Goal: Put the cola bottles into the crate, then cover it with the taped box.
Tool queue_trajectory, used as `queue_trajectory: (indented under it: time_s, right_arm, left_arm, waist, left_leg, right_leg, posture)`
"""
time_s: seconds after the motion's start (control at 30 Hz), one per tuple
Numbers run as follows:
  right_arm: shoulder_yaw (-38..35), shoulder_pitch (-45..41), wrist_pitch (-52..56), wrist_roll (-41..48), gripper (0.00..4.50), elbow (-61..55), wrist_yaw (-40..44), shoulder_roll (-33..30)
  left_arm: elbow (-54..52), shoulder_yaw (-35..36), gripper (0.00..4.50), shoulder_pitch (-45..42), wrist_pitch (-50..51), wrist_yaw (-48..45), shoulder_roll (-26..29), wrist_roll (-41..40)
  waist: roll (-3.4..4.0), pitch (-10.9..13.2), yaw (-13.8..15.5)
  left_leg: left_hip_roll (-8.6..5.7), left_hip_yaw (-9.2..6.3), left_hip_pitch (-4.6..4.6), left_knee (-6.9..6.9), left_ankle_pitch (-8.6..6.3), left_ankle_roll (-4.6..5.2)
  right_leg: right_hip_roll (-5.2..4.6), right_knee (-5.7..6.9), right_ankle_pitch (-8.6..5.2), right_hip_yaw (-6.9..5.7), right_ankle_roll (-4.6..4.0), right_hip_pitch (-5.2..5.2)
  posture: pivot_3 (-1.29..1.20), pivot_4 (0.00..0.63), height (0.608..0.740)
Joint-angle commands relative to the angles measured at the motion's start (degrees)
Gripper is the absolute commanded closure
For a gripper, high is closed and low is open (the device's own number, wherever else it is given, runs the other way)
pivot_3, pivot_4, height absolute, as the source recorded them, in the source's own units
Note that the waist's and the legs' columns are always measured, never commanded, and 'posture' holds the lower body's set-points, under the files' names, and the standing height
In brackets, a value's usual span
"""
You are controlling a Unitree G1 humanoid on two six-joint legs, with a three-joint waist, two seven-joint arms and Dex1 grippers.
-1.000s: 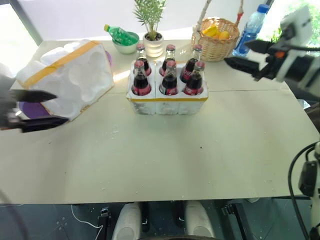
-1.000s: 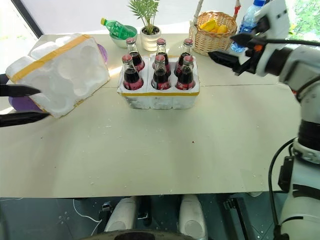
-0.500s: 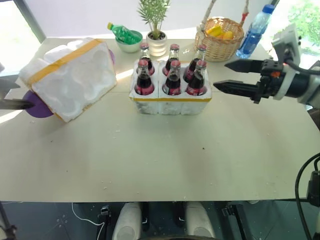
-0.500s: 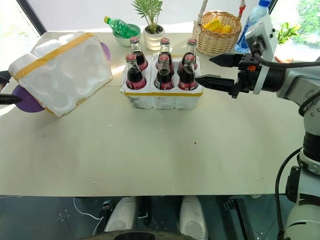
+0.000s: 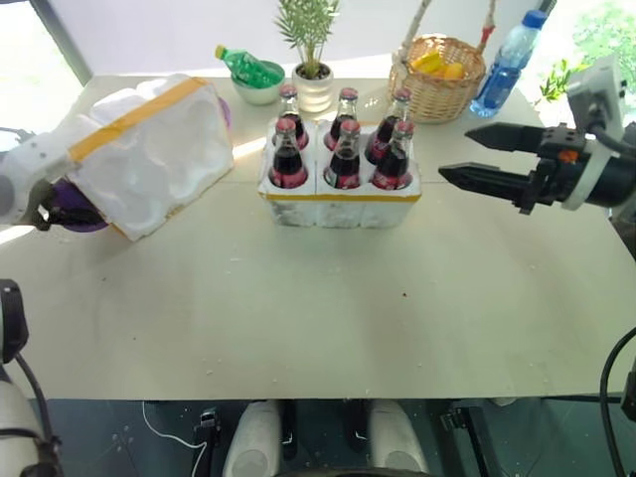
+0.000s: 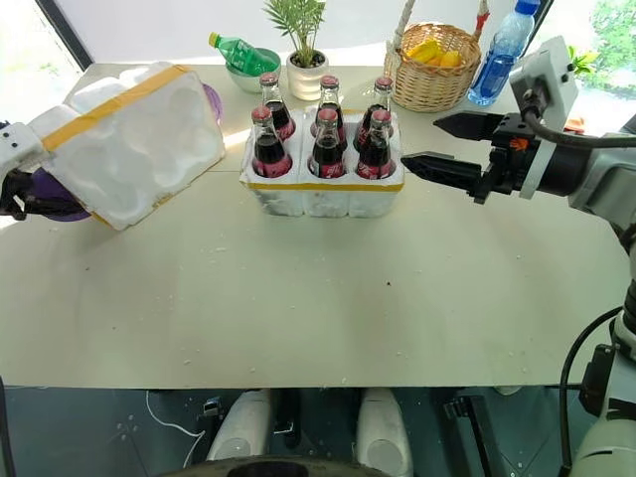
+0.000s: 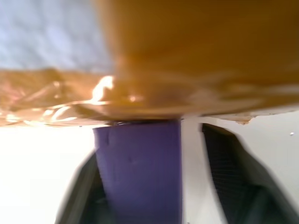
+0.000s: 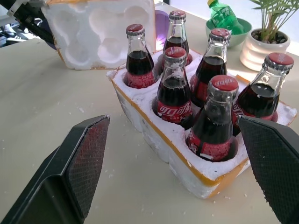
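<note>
— Cola bottles (image 5: pixel 343 147): where do they stand?
— All six sit in the crate (image 5: pixel 339 204), upper middle of the frame on the table (image 5: pixel 328 308).
— And the taped box (image 5: pixel 144 154)?
— Upper left, tilted, hollows facing the crate.
— The hands?
— Right hand (image 5: pixel 477 157) spread wide, right of the crate, apart from it. Left hand (image 6: pixel 14 194) is at the box's left end by something purple (image 7: pixel 140 168); its grip, I cannot tell.
</note>
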Motion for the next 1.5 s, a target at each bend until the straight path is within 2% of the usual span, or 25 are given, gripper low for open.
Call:
queue_trajectory:
  time_s: [0.03, 0.07, 0.23, 0.37, 0.5, 0.67, 0.77, 0.97, 1.07, 1.17, 1.3, 1.43, 1.5]
  right_arm:
    - [-2.2, -0.4, -0.4, 0.8, 0.0, -0.9, -0.9, -1.6]
    - [-2.2, -0.3, -0.4, 0.6, 0.0, -0.6, -1.0, -1.7]
    - [-3.5, 1.7, -0.1, 1.1, 0.0, -0.9, -0.8, -3.1]
    - [-7.4, 6.4, 0.8, 0.9, 0.0, -1.2, -0.3, -5.7]
    - [-11.0, 10.7, 2.0, 2.0, 0.0, -2.4, -1.4, -6.0]
    - [-13.9, 14.8, 2.6, 2.6, 0.0, -3.8, -4.6, -4.4]
    - [-14.9, 17.0, 2.8, 3.0, 0.0, -4.6, -6.3, -3.7]
    - [-17.5, 17.2, 5.0, 6.7, 0.0, -5.6, -10.1, -2.7]
    - [-17.6, 16.7, 4.9, 8.0, 0.0, -5.7, -11.9, -2.0]
    - [-17.0, 16.3, 4.5, 8.8, 0.0, -5.2, -13.1, -1.8]
    - [-15.5, 16.7, 3.3, 8.3, 0.0, -4.5, -12.8, -2.3]
    - [-14.7, 17.0, 2.1, 7.2, 0.0, -3.1, -12.1, -3.0]
    - [-14.4, 17.2, 1.2, 6.2, 0.0, -1.8, -11.2, -3.6]
  left_arm:
    - [0.1, 1.4, 3.97, -0.6, -0.1, -0.5, 0.4, 0.1]
    - [-0.1, 1.8, 4.2, -0.8, -0.4, -0.3, 0.6, -0.1]
    - [-2.5, 4.9, 4.23, -3.5, -8.0, 5.9, 0.0, -1.9]
    - [-9.4, 7.8, 4.23, -8.7, -19.8, 16.9, -6.0, -3.9]
    - [-19.6, 6.2, 4.23, -9.3, -27.8, 25.2, -13.0, -1.9]
    - [-32.2, -4.5, 4.23, -5.2, -37.2, 41.4, -15.7, 16.2]
    - [-35.6, -7.0, 4.23, -2.8, -36.4, 46.4, -17.8, 20.9]
    - [-40.8, -13.2, 4.23, 2.3, -34.5, 59.0, -17.1, 35.7]
    - [-41.0, -13.8, 4.23, 2.6, -33.8, 62.6, -18.4, 37.4]
    - [-42.6, -13.3, 2.76, 5.0, -34.7, 60.9, -18.5, 35.2]
    - [-47.3, -11.1, 0.84, 9.9, -35.5, 58.7, -15.8, 32.1]
    - [-54.2, -7.4, 0.84, 15.8, -37.0, 60.5, -12.0, 29.9]
    - [-58.9, -3.0, 0.84, 21.3, -37.6, 60.6, -9.0, 25.8]
  waist:
    - [-0.01, 0.0, 0.0]
    - [-0.03, 0.0, 0.0]
    - [-0.05, 0.0, 0.1]
    - [-0.21, 0.0, 0.3]
    - [-0.27, 0.0, 1.2]
    - [-0.21, -0.1, 0.2]
    - [-0.15, -0.1, -0.1]
    - [-0.14, -0.1, 0.1]
    - [-0.16, -0.1, 0.3]
    - [-0.15, -0.1, 0.4]
    - [-0.15, -0.1, 0.1]
    - [-0.15, -0.1, 0.1]
    - [-0.15, -0.1, 0.1]
  left_leg:
    - [-0.01, 0.0, 0.0, 0.0, -0.01, 0.02]
    - [0.0, -0.02, 0.0, 0.01, -0.01, 0.02]
    - [-0.01, -0.02, -0.02, 0.01, 0.01, -0.02]
    - [-0.03, -0.08, -0.11, 0.05, 0.13, -0.22]
    - [-0.07, -0.16, -0.29, 0.24, 0.07, -0.12]
    - [-0.09, -0.06, -0.37, 0.63, -0.05, 0.1]
    - [-0.07, -0.05, -0.34, 0.68, -0.06, 0.1]
    - [-0.02, -0.07, -0.36, 0.75, -0.06, 0.11]
    - [-0.02, -0.11, -0.38, 0.76, -0.07, 0.13]
    - [-0.04, -0.14, -0.46, 0.84, -0.08, 0.14]
    - [-0.03, -0.15, -0.46, 0.84, -0.08, 0.15]
    - [-0.02, -0.15, -0.46, 0.84, -0.08, 0.14]
    - [-0.02, -0.14, -0.46, 0.84, -0.08, 0.15]
  right_leg:
    - [0.0, 0.01, 0.0, 0.0, 0.0, 0.0]
    - [-0.01, 0.01, 0.0, 0.0, 0.0, 0.0]
    - [0.0, 0.01, 0.0, -0.01, 0.0, 0.0]
    - [0.0, 0.0, 0.02, -0.03, 0.04, 0.01]
    - [-0.03, -0.05, 0.16, -0.07, 0.25, 0.06]
    - [-0.03, -0.02, 0.2, -0.03, 0.31, 0.08]
    - [-0.02, -0.04, 0.19, 0.0, 0.32, 0.07]
    - [0.0, -0.01, 0.19, 0.02, 0.31, 0.04]
    - [0.0, -0.01, 0.19, 0.02, 0.31, 0.06]
    - [-0.02, -0.02, 0.2, 0.01, 0.33, 0.05]
    - [-0.02, -0.02, 0.21, 0.01, 0.35, 0.04]
    - [-0.02, -0.01, 0.21, 0.01, 0.35, 0.03]
    - [-0.04, -0.01, 0.22, 0.02, 0.36, 0.04]
  posture:
    - [0.0, 0.15, 0.74]
    - [0.0, 0.15, 0.74]
    - [0.0, 0.15, 0.74]
    - [0.0, 0.15, 0.74]
    - [0.0, 0.15, 0.74]
    - [0.0, 0.15, 0.74]
    - [0.0, 0.15, 0.74]
    - [0.0, 0.15, 0.74]
    - [0.0, 0.15, 0.74]
    - [0.0, 0.15, 0.74]
    - [0.0, 0.15, 0.74]
    - [0.0, 0.15, 0.74]
    - [0.0, 0.15, 0.74]
